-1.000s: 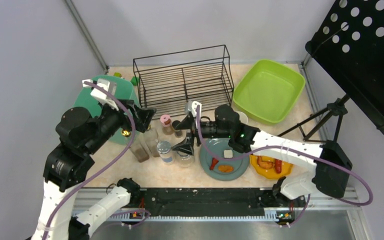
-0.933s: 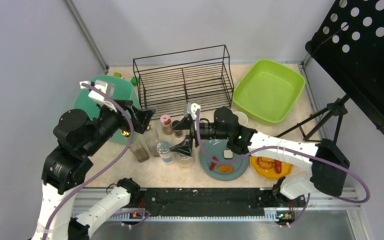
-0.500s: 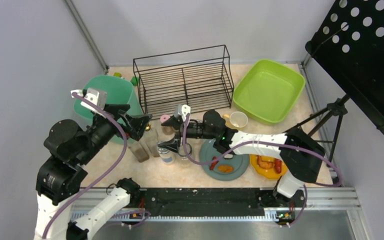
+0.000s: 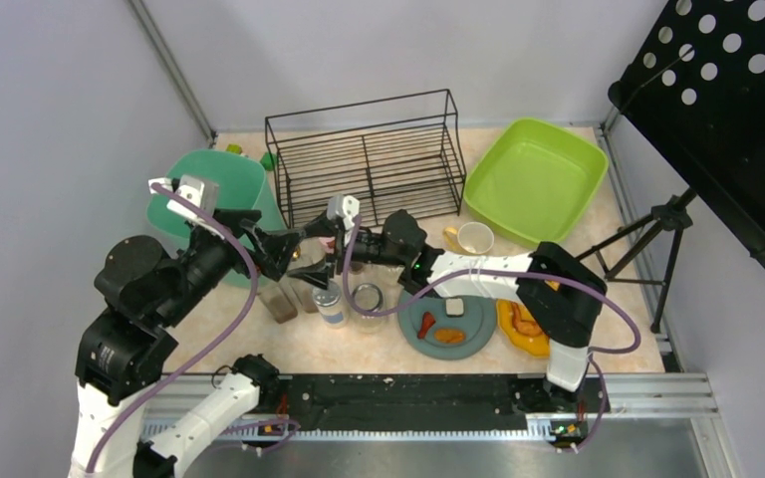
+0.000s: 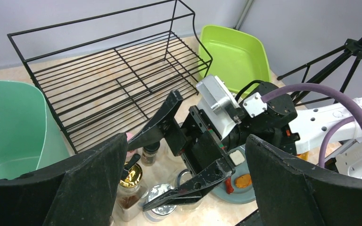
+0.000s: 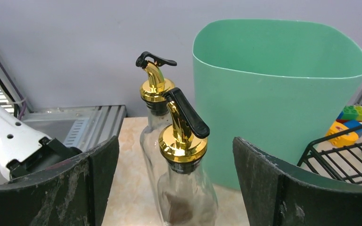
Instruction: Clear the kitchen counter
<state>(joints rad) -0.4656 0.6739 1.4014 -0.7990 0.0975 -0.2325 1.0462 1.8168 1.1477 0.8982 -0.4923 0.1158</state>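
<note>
Spread wide on the right gripper, jaws clamped on nothing. Just ahead, framed between its two fingers, a glass bottle with gold pourer and black lever, brownish dregs low inside. Close behind that, a second bottle of the same kind, contents not clear. Farther back and to the right, a tall green bin, inside hidden from here. Past the bin's right side, coloured toy bricks by a black wire rack.

Likewise wide apart on the left gripper, gripping nothing, facing the right one.

Below both, on the kitchen counter: a silver-lidded jar with a blue label, print too small to read, and an open glass jar. Back along the right arm, a grey-blue plate with red, orange and white morsels, an orange plate of food, a cream cup. Farthest off, a lime tub.
</note>
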